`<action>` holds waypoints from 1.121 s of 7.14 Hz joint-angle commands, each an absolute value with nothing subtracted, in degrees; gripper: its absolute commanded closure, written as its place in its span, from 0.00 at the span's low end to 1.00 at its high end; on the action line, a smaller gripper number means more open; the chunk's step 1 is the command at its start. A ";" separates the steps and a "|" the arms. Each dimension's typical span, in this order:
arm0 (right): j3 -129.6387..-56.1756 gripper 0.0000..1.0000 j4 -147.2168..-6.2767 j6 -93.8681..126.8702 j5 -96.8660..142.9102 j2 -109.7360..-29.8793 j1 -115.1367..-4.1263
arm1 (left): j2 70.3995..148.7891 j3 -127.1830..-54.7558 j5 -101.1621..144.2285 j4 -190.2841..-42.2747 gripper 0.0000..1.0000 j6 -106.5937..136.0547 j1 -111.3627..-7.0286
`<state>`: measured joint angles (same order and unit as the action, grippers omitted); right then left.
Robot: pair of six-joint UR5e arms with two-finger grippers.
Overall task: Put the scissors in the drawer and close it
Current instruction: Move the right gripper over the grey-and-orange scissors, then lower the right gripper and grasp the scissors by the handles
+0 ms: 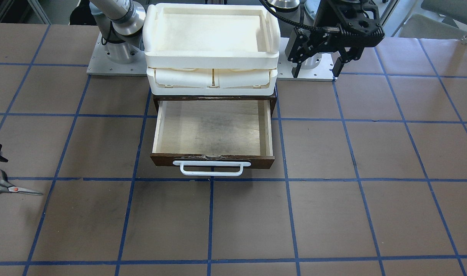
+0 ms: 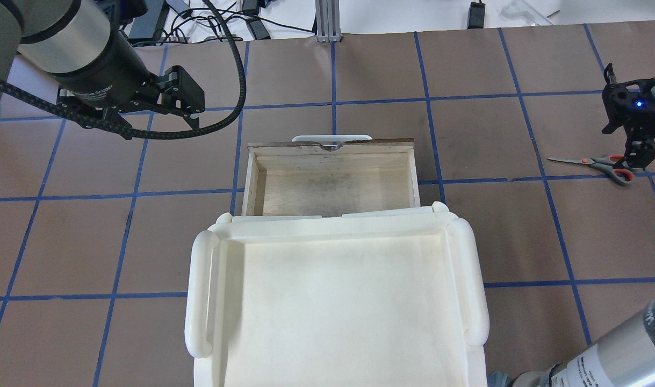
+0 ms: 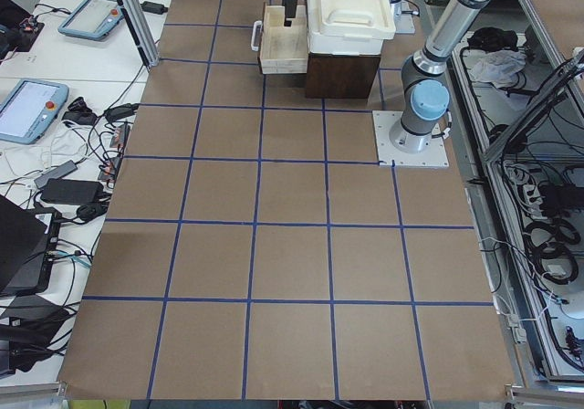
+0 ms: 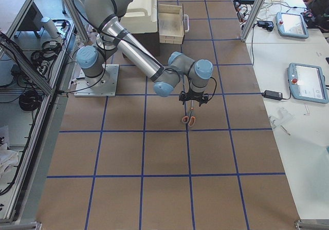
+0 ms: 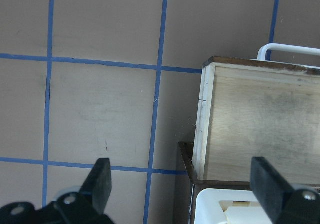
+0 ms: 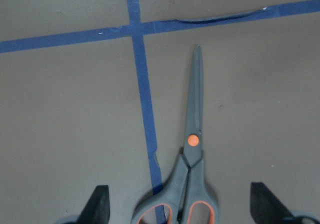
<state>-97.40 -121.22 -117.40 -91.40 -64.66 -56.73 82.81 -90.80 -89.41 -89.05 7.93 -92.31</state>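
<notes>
Scissors point(image 6: 192, 144): light, stiff, slick; best pinched across handles near pivot. Right gripper point(image 6: 182, 205) spread above, left gripper point(image 5: 183, 181) released.

Note the scissors point(image 6: 192, 154) lying flat on the table point(image 1: 333, 214) with the blades shut. The handles are grey, lined orange-red inside the loops, and an orange dot marks the pivot. The tips point toward the drawer point(image 1: 214, 130), which lies well apart from them. One handle loop rests across a blue tape line point(image 6: 145, 109). The drawer stands pulled out, exposing a pale plywood floor marked by a dark smudge, probably staining. Its dark brown front carries a white bar handle point(image 1: 211, 168), and you can see a chip in the top edge at mid-width.
</notes>
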 commanded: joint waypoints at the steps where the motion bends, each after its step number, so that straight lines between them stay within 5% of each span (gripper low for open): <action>1: -101.15 0.04 -124.00 -121.35 -89.75 -65.21 -56.69 | 81.40 -90.35 -90.17 -90.07 0.00 7.82 -91.50; 8: -100.02 0.07 -131.40 -124.98 -90.26 -61.00 -56.43 | 81.91 -91.67 -89.21 -90.09 0.00 8.70 -92.02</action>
